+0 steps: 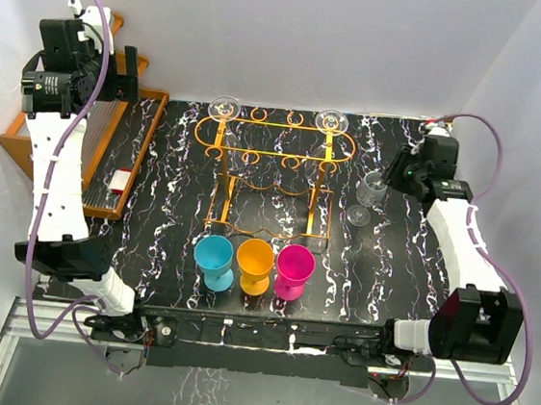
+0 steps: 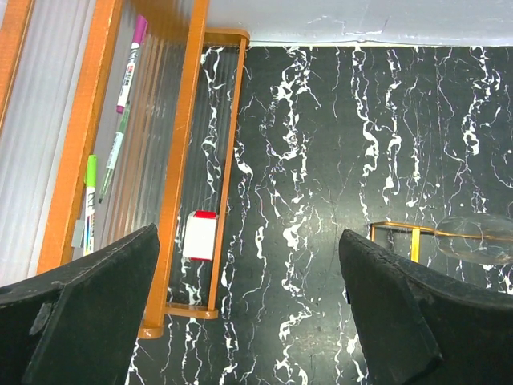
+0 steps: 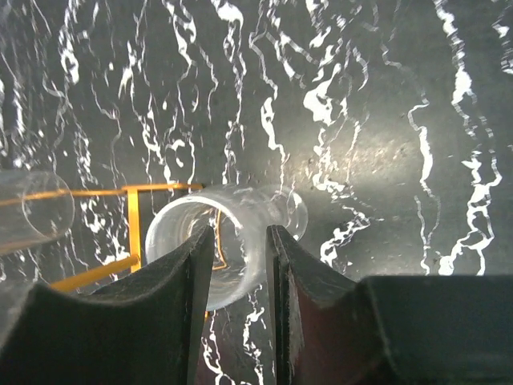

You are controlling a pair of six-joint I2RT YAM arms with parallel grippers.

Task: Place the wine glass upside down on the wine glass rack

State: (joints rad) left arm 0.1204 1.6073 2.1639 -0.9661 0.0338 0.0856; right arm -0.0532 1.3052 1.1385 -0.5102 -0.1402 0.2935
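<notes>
Two fingers of the right pincer (image 3: 238,233) stand narrow, at the rim of the wine glass (image 3: 210,241), not yet closed on it. The glass is clear and roughly upright, mouth up and foot down toward the counter (image 1: 174,202); I cannot tell whether the foot touches. It sits just off the right end of the wine glass rack (image 1: 275,155). Two clear glasses (image 1: 223,108) hang foot-up at the rack's far corners, and three coloured cups (image 1: 255,262) stand in front of it. The left pincer (image 2: 248,237) hangs wide open over the wooden shelf (image 2: 183,144), well apart.

My judgement is that the step in hand is reaching to grasp the glass. Then hold firmly, since the glass is slick, and rise clear of the wire before rolling the wrist. Turn fully over, line the stem with a free ring slot, slide it in sideways, and release only once the foot rests on the wire.
</notes>
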